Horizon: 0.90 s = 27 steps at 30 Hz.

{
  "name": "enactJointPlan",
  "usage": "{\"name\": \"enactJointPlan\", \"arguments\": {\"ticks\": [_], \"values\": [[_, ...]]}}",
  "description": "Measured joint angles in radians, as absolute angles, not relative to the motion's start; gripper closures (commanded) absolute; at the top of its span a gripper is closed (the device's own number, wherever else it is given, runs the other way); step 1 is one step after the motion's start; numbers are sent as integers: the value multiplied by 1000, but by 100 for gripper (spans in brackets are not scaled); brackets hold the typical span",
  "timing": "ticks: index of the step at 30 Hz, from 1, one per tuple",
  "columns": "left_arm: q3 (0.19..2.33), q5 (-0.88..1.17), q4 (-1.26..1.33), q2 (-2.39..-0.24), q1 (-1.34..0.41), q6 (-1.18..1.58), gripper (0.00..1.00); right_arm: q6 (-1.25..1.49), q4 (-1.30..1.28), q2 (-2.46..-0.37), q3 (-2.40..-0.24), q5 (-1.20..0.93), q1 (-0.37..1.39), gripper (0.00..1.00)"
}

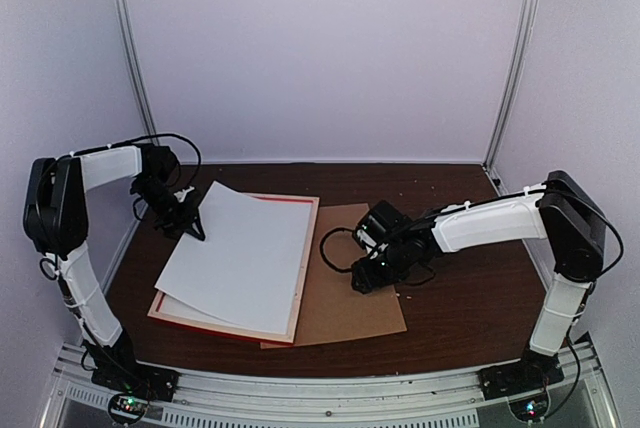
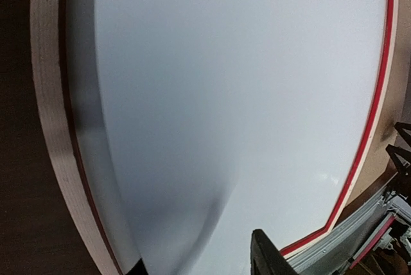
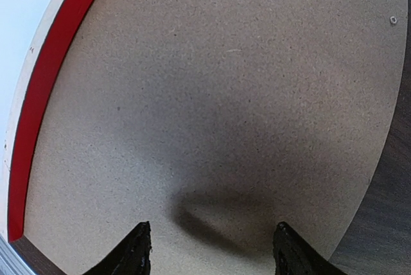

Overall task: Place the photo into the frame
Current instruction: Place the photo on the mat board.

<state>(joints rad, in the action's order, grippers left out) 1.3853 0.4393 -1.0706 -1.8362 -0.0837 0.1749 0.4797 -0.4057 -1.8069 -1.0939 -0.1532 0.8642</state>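
Note:
The photo (image 1: 240,253) lies plain white side up, skewed across the frame (image 1: 303,268); its print does not show. The frame lies back up, pale wood with a red inner edge. My left gripper (image 1: 192,226) is at the middle of the photo's left edge. In the left wrist view the photo (image 2: 244,95) fills the picture, bent near my left gripper (image 2: 204,263), whose fingers stand apart, one over the sheet and one at its edge. The frame's rail (image 2: 48,127) runs along the left. My right gripper (image 1: 365,278) hovers open and empty.
A plain brown backing board (image 1: 350,308) lies right of the frame, partly under it. The right gripper (image 3: 210,249) is low over the board (image 3: 225,95), with the frame's red edge (image 3: 45,88) to its left. Dark wooden table (image 1: 470,298), walls around.

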Motion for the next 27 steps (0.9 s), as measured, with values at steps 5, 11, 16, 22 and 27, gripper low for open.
{"name": "enactJointPlan", "arguments": {"ticks": [5,11,16,22,27], "values": [[1386,343,-1072,-1839,-84,180,57,482,-406,-1807,-1095,-153,864,36],[1386,217,-1073,-1839,-84,189,56,482,-411,-1807,-1097,-152,864,36],[1386,121,-1074,-1839,-84,193,52,483,-415,-1807,-1108,-152,864,36],[1386,56,-1075,-1840,-84,194,52,486,-413,-1807,-1109,-152,864,36],[1395,13,-1076,-1877,-84,203,53,487,-404,-1806,-1109,-152,864,36]]}}
